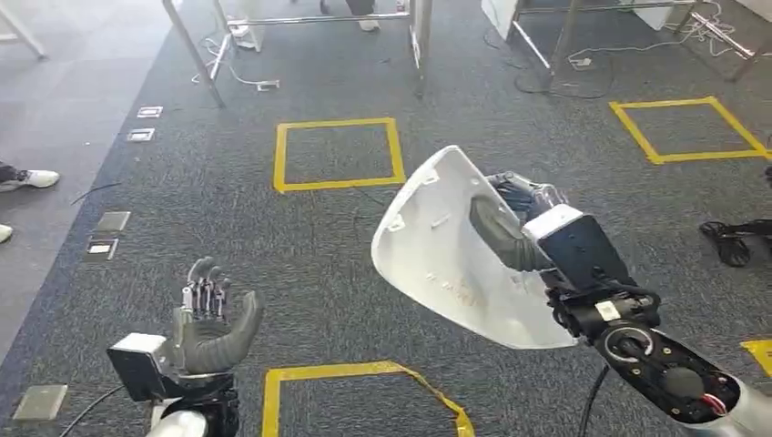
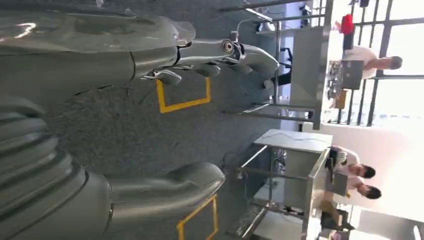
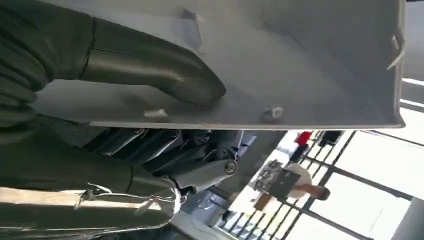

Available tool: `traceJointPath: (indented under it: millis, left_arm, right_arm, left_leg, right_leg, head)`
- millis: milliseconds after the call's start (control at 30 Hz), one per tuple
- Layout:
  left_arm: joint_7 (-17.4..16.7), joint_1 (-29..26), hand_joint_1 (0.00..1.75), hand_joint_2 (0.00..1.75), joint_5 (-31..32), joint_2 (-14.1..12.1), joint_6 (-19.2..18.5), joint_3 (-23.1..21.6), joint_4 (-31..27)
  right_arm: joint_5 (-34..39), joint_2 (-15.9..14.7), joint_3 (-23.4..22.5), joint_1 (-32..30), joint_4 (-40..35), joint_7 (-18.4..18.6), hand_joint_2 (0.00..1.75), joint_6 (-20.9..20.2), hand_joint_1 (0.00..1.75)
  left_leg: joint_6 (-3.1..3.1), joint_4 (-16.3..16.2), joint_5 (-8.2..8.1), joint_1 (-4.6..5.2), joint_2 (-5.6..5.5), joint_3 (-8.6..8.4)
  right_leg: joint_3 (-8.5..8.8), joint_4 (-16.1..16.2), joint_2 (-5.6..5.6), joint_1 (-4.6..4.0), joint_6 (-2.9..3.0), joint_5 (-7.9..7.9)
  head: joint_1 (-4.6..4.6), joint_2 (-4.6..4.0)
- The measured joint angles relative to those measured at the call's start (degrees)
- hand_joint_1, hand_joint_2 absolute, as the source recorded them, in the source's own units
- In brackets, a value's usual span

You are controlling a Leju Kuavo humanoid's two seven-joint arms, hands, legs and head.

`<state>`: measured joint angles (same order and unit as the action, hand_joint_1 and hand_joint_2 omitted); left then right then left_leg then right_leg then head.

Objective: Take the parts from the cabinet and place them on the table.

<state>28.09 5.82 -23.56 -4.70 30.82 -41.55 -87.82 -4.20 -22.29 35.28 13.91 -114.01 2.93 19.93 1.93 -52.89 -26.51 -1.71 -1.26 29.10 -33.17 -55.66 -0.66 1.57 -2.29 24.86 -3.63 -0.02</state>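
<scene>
I have the white plastic shell part (image 1: 446,255) up in the air over the grey carpet (image 1: 346,237), held by my right hand (image 1: 514,223). In the right wrist view the thumb (image 3: 165,75) presses on the part's inner face while the darker fingers (image 3: 150,147) wrap behind its edge, so the grasp is firm. My left hand (image 1: 211,323) hangs low at my left side, holding nothing, its fingers apart and slightly curled. Yellow tape squares (image 1: 339,153) mark the carpet ahead of me, and metal table frames (image 1: 319,27) stand at the far end. In the left wrist view, people sit at a table (image 2: 295,142).
</scene>
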Motion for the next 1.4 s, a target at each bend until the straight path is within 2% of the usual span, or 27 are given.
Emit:
traceJointPath:
  millis: [67,100,200,233,267,333,367,400,533,600,700,733,767,800,867,900,933,967,1067,1100,1133,1200,1233,1267,1300,1333,1400]
  left_arm:
    - [0.0,0.1,0.00,1.75,0.0,0.0,0.0,0.0,-0.1]
    - [0.0,0.2,0.00,1.75,0.1,0.0,0.0,0.0,-0.1]
    - [0.0,0.1,0.00,1.75,0.1,0.0,0.0,0.0,-0.1]
    - [0.0,0.1,0.00,1.75,0.0,-0.1,0.0,0.0,0.0]
    - [0.0,0.1,0.00,1.75,0.0,-0.1,0.0,0.0,0.0]
    - [0.0,0.1,0.00,1.75,0.0,-0.1,-0.4,0.0,0.0]
    - [0.1,0.2,0.00,1.75,-0.1,-0.1,-0.7,0.0,-0.1]
    - [0.1,0.3,0.00,1.75,-0.1,-0.1,-0.9,0.0,0.0]
    - [0.4,0.3,0.00,1.75,-0.3,-0.1,-1.4,0.1,0.0]
    - [0.5,0.4,0.00,1.75,-0.3,0.0,-1.6,0.1,0.0]
    - [0.5,0.4,0.00,1.75,-0.4,0.0,-1.9,0.1,0.0]
    - [0.5,0.3,0.00,1.75,-0.5,0.0,-1.9,0.1,0.1]
    - [0.5,0.3,0.00,1.75,-0.5,0.0,-1.9,0.1,0.1]
    - [0.5,0.2,0.00,1.75,-0.5,0.0,-1.9,0.1,0.1]
    - [0.5,0.3,0.00,1.75,-0.5,0.0,-1.9,0.1,0.1]
    - [0.6,0.3,0.00,1.75,-0.5,0.0,-1.9,0.1,0.1]
    - [0.6,0.3,0.00,1.75,-0.5,0.0,-1.9,0.1,0.2]
    - [0.7,0.3,0.00,1.75,-0.5,0.0,-1.9,0.1,0.2]
    - [0.7,0.4,0.00,1.75,-0.5,0.0,-1.9,0.1,0.2]
    - [0.8,0.5,0.00,1.75,-0.4,0.0,-1.9,0.1,0.2]
    - [0.8,0.6,0.00,1.75,-0.5,0.0,-1.9,0.1,0.2]
    - [0.8,0.4,0.00,1.75,-0.5,0.0,-1.9,0.1,0.2]
    - [0.8,0.3,0.00,1.75,-0.5,0.0,-1.9,0.1,0.2]
    - [0.8,0.3,0.00,1.75,-0.5,0.0,-1.9,0.1,0.2]
    - [0.8,0.2,0.00,1.75,-0.5,0.0,-1.9,0.1,0.2]
    - [0.8,0.3,0.00,1.75,-0.5,0.0,-1.9,0.1,0.2]
    - [0.8,0.3,0.00,1.75,-0.5,0.0,-1.9,0.1,0.2]
  right_arm:
    - [0.0,0.0,0.0,0.1,-0.1,0.0,1.75,0.0,1.75]
    - [0.0,0.0,-0.1,0.2,-0.1,0.0,1.75,0.0,1.75]
    - [0.0,0.0,0.0,0.1,-0.1,0.0,1.75,0.0,1.75]
    - [0.1,0.1,0.0,0.1,-0.1,0.0,1.75,0.0,1.75]
    - [0.1,0.1,0.0,0.1,-0.1,0.0,1.75,0.0,1.75]
    - [0.2,0.1,0.0,0.1,-0.1,-0.2,1.75,0.0,1.75]
    - [0.2,0.1,0.0,0.1,-0.1,-0.3,1.75,0.1,1.75]
    - [0.2,0.1,0.0,0.1,-0.1,-0.4,1.75,0.2,1.75]
    - [0.4,0.1,0.0,0.1,0.0,-0.5,1.75,0.6,1.75]
    - [0.3,0.1,0.0,0.1,-0.1,-0.6,1.75,0.7,1.75]
    - [0.3,0.1,-0.1,-0.2,0.0,-0.5,1.75,0.9,1.75]
    - [0.3,0.1,-0.1,-0.4,0.0,-0.5,1.75,0.9,1.75]
    - [0.3,0.1,-0.1,-0.5,0.0,-0.5,1.75,0.9,1.75]
    - [0.3,0.1,-0.1,-0.6,0.0,-0.5,1.75,0.9,1.75]
    - [0.3,0.1,-0.1,-0.6,0.0,-0.5,1.75,0.9,1.75]
    - [0.3,0.1,-0.1,-0.6,0.1,-0.5,1.75,0.9,1.75]
    - [0.2,0.1,0.0,-0.6,0.2,-0.5,1.75,0.9,1.75]
    - [0.2,0.1,-0.1,-0.8,0.1,-0.5,1.75,0.7,1.75]
    - [0.2,0.1,-0.1,-0.9,0.0,-0.5,1.75,0.7,1.75]
    - [0.2,0.1,-0.2,-0.8,0.0,-0.6,1.75,0.7,1.75]
    - [0.2,0.1,-0.2,-0.8,0.0,-0.6,1.75,0.7,1.75]
    - [0.2,0.1,-0.2,-0.9,0.0,-0.6,1.75,0.7,1.75]
    - [0.2,0.1,-0.2,-0.9,0.0,-0.6,1.75,0.7,1.75]
    - [0.2,0.1,-0.2,-0.9,0.0,-0.5,1.75,0.7,1.75]
    - [0.2,0.1,-0.2,-0.9,0.0,-0.5,1.75,0.6,1.75]
    - [0.2,0.1,-0.2,-0.9,0.0,-0.5,1.75,0.6,1.75]
    - [0.2,0.1,-0.2,-0.9,0.0,-0.5,1.75,0.6,1.75]
  left_leg:
    - [0.51,-0.8,-0.96,-0.16,0.27,-0.28]
    - [0.49,-4.0,-2.15,-0.15,0.71,1.31]
    - [0.24,-19.9,-7.22,0.19,0.85,11.34]
    - [-0.06,-22.0,-6.85,0.35,0.85,13.40]
    - [-0.58,-20.8,-4.88,0.58,0.85,13.70]
    - [-2.07,-12.0,1.50,1.41,0.85,10.52]
    - [-3.39,-5.8,5.02,2.07,0.83,8.06]
    - [-4.68,-3.8,4.43,2.48,1.06,6.81]
    - [-4.47,-0.5,3.60,2.64,0.85,4.77]
    - [-4.46,0.6,3.41,2.10,0.75,2.67]
    - [-4.48,0.6,2.38,1.94,0.76,1.71]
    - [-4.36,0.6,1.92,1.91,0.76,1.28]
    - [-4.21,0.5,1.39,1.85,0.75,0.63]
    - [-3.95,0.5,0.76,1.68,0.72,-0.20]
    - [-3.27,0.1,-0.68,1.24,0.71,-1.92]
    - [-2.82,-0.1,-1.34,1.35,0.70,-2.05]
    - [-2.46,-0.5,-1.61,1.40,0.53,-1.98]
    - [-2.14,-0.5,-1.80,1.44,0.58,-1.47]
    - [-1.47,-1.4,-2.07,1.39,0.76,-1.64]
    - [-1.21,-4.5,-1.56,1.32,0.90,-0.03]
    - [-0.98,-9.2,-2.12,1.32,0.93,2.96]
    - [-0.60,-18.0,-5.73,1.32,0.93,9.36]
    - [-0.62,-20.6,-7.59,1.34,0.93,11.97]
    - [-0.81,-20.6,-7.58,1.35,0.93,13.06]
    - [-1.14,-18.4,-5.90,1.38,0.92,12.95]
    - [-1.66,-14.4,-2.85,1.58,0.91,11.87]
    - [-3.47,-3.5,5.66,2.22,0.95,8.46]
  right_leg:
    - [1.04,0.2,0.00,0.18,0.87,0.35]
    - [1.38,0.2,0.18,0.12,1.26,0.61]
    - [1.70,0.2,0.30,-0.45,1.94,1.29]
    - [1.98,0.2,0.28,-0.67,2.06,1.56]
    - [2.44,0.2,0.24,-0.89,2.12,1.90]
    - [3.80,0.3,0.15,-1.42,2.20,2.75]
    - [4.43,0.3,0.14,-1.51,2.23,3.28]
    - [4.31,0.6,0.22,-1.41,2.09,3.67]
    - [6.14,1.0,0.36,-1.38,0.58,3.17]
    - [5.35,-1.2,0.38,-1.16,0.14,4.83]
    - [-2.61,-14.0,0.39,-0.72,-0.68,9.13]
    - [-4.79,-16.3,0.40,-0.51,-1.01,9.97]
    - [-5.54,-15.8,0.43,-0.29,-1.34,9.34]
    - [-5.09,-12.8,0.45,-0.07,-1.66,7.23]
    - [-2.29,-3.0,0.56,0.34,-2.22,-0.30]
    - [-1.78,0.1,0.68,0.53,-2.51,-3.01]
    - [-2.11,0.4,0.77,0.02,-1.57,-0.91]
    - [-1.41,0.0,0.42,-0.15,-0.31,-1.72]
    - [-0.57,0.3,0.16,0.07,0.67,-1.29]
    - [-0.12,0.4,0.21,0.08,1.00,-0.96]
    - [0.29,0.5,0.29,0.07,1.29,-0.64]
    - [1.00,0.6,0.30,-0.07,1.58,0.21]
    - [1.52,0.6,0.25,-0.16,1.62,0.72]
    - [2.11,0.6,0.17,-0.29,1.65,1.21]
    - [2.89,0.6,0.07,-0.43,1.70,1.71]
    - [3.71,0.6,0.01,-0.59,1.73,2.26]
    - [4.88,0.9,0.01,-0.71,1.72,3.47]
  head:
    - [0.31,0.00]
    - [0.88,0.00]
    - [2.04,0.00]
    - [2.36,0.00]
    - [2.45,0.00]
    - [2.62,0.00]
    - [2.80,0.00]
    - [2.71,0.00]
    - [2.62,0.00]
    - [2.47,0.00]
    - [1.31,0.00]
    - [1.14,0.00]
    - [0.81,0.00]
    - [0.57,0.00]
    - [0.15,0.00]
    - [-0.29,0.00]
    - [-0.24,0.00]
    - [-0.11,0.00]
    - [0.35,0.00]
    - [0.64,0.00]
    - [1.24,0.00]
    - [1.83,0.00]
    - [2.16,0.00]
    - [2.41,0.00]
    - [2.58,0.00]
    - [2.82,0.00]
    - [3.06,0.00]
